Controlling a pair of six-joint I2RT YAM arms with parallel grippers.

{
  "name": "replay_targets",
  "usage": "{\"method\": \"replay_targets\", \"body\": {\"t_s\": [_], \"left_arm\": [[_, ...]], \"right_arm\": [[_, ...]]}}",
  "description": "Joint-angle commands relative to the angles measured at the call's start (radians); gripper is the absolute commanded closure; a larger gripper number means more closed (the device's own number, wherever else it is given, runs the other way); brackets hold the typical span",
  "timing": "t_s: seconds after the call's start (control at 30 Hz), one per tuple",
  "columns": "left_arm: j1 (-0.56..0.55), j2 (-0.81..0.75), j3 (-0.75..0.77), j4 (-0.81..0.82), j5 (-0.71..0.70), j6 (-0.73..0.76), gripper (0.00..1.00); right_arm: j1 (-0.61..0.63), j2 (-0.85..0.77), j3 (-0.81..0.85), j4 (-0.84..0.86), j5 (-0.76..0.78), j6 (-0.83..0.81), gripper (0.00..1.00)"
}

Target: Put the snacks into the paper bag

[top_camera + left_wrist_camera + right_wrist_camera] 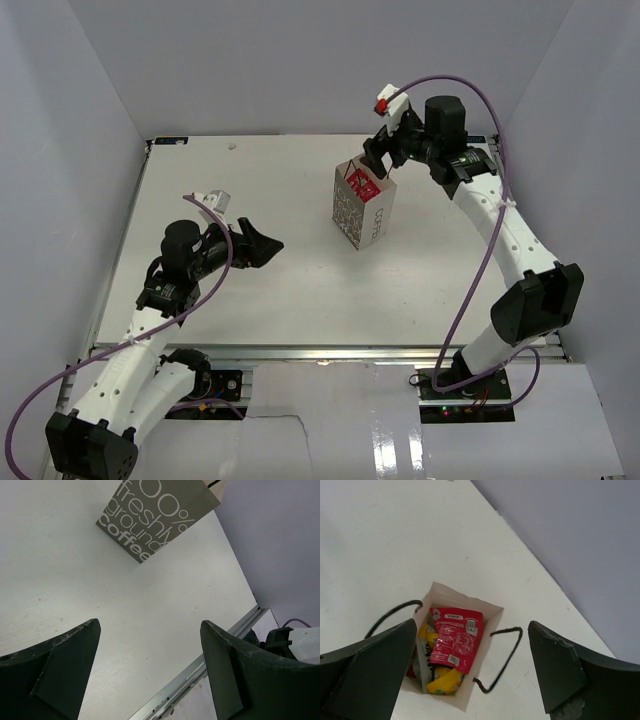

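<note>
The white paper bag [365, 212] stands upright in the middle of the table, its grey lettered side showing in the left wrist view [160, 515]. A red-pink snack packet [455, 637] lies on top inside the bag [487, 615], with yellow packets [444, 682] under it; it shows red in the top view [362, 184]. My right gripper [378, 158] hovers open and empty just above the bag's mouth [470, 630]. My left gripper [268, 243] [150, 625] is open and empty, well above the table left of the bag.
The bag's black cord handles [502, 660] hang out on both sides. The table's metal front rail [200, 675] runs near the left gripper. Grey walls enclose the table on three sides.
</note>
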Motion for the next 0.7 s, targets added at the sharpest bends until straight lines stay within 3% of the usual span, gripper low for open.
{"method": "replay_targets", "body": {"t_s": [0.0,0.03,0.27,0.47,0.67], "left_arm": [[-0.003,-0.008,0.07,-0.041,-0.064,0.007,0.08],[-0.003,0.0,0.087,-0.052,-0.094,0.007,0.06],[-0.003,0.022,0.222,-0.107,-0.194,0.038,0.02],[-0.004,0.058,0.25,-0.119,-0.243,0.066,0.02],[-0.004,0.101,0.255,-0.121,-0.259,0.061,0.02]], "right_arm": [[-0.026,-0.104,0.065,0.015,0.147,0.097,0.0],[-0.052,-0.115,0.061,0.015,0.208,0.139,0.1],[-0.337,-0.199,-0.143,-0.042,0.282,0.356,0.1],[-0.374,-0.253,-0.29,-0.11,0.463,0.391,0.1],[-0.377,-0.305,-0.378,-0.105,0.477,0.397,0.1]]}}
